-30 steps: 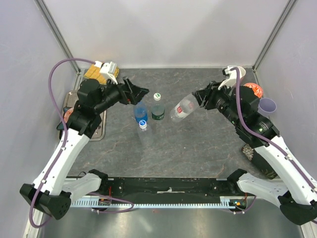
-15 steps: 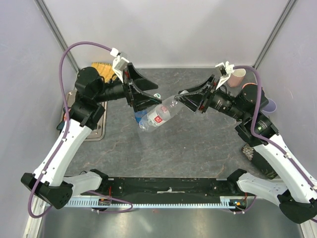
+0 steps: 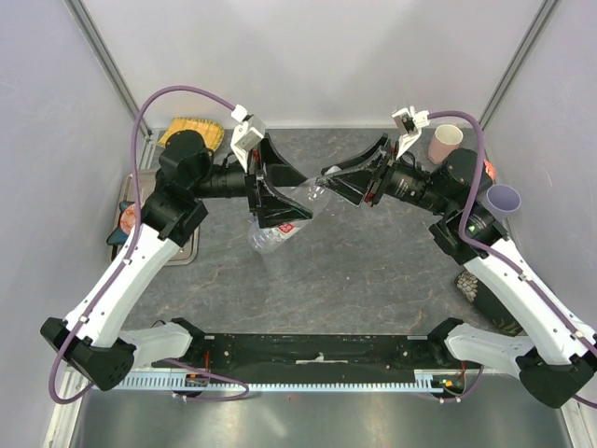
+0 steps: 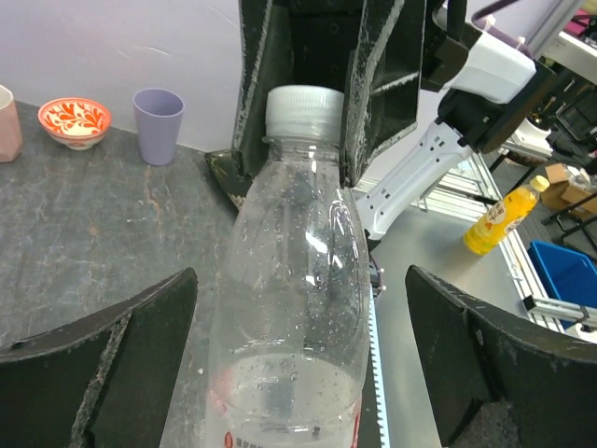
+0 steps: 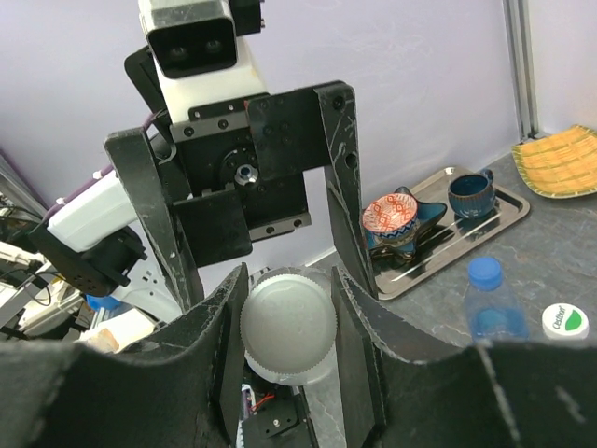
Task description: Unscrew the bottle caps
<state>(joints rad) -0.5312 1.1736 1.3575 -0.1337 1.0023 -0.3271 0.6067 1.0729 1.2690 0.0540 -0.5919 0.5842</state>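
My right gripper (image 3: pixel 326 184) is shut on the plain white cap (image 5: pixel 289 327) of a clear bottle (image 3: pixel 280 222) with a red label and holds it tilted in the air. The cap also shows in the left wrist view (image 4: pixel 304 110), pinched between the right fingers (image 4: pixel 382 84). My left gripper (image 3: pixel 304 198) is open, its jaws wide on both sides of the bottle body (image 4: pixel 289 308) without touching it. A blue-tinted bottle with a blue cap (image 5: pixel 485 273) and a white-and-green cap (image 5: pixel 564 319) stand on the table behind. The other bottles are hidden in the top view.
A metal tray (image 5: pixel 448 245) with a patterned bowl (image 5: pixel 390 215) and a dark blue cup (image 5: pixel 471 194) lies at the left edge. A yellow plate (image 3: pixel 191 128) is at the back left. A pink cup (image 3: pixel 446 142) and a purple cup (image 3: pixel 504 198) stand at the right.
Both arms rose and came together over the table's middle. The right gripper carried the clear bottle leftward by its cap, into the open left jaws.
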